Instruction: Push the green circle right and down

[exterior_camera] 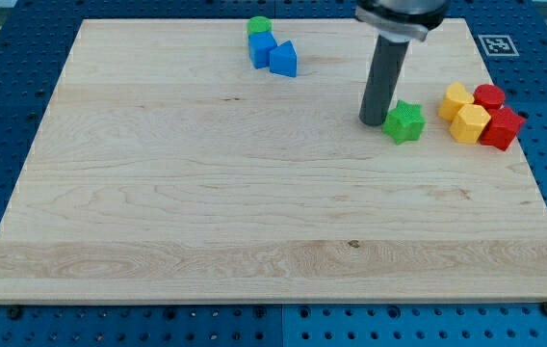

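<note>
My tip (372,120) rests on the board (206,212) right of centre, just left of the green star (404,121). Near the right edge sit two yellow blocks (463,111) with two red blocks (497,116) touching on their right. At the top edge, the green circle (259,26) touches the nearer of two blue blocks (273,53) just below it.

Two blue blocks (273,54) crowd green circle (259,26) below-right — board's (206,193) middle open
</note>
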Tool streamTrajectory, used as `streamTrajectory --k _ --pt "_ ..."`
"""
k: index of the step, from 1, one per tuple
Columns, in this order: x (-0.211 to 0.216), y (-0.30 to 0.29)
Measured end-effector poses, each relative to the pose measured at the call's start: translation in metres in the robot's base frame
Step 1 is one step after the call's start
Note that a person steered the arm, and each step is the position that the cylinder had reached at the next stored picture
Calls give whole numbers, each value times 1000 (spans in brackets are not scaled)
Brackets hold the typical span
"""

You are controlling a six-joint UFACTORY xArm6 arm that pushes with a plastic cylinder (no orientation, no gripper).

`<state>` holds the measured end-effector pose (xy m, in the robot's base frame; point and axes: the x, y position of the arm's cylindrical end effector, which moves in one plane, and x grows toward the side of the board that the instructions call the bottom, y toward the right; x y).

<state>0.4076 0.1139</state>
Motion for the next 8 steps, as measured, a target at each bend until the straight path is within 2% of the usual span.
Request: streamTrajectory --k 2,4,5,6,8 --pt "7 52" --pt "-6 38" --pt "-12 -7" --pt "-29 -83" --pt "-115 -262"
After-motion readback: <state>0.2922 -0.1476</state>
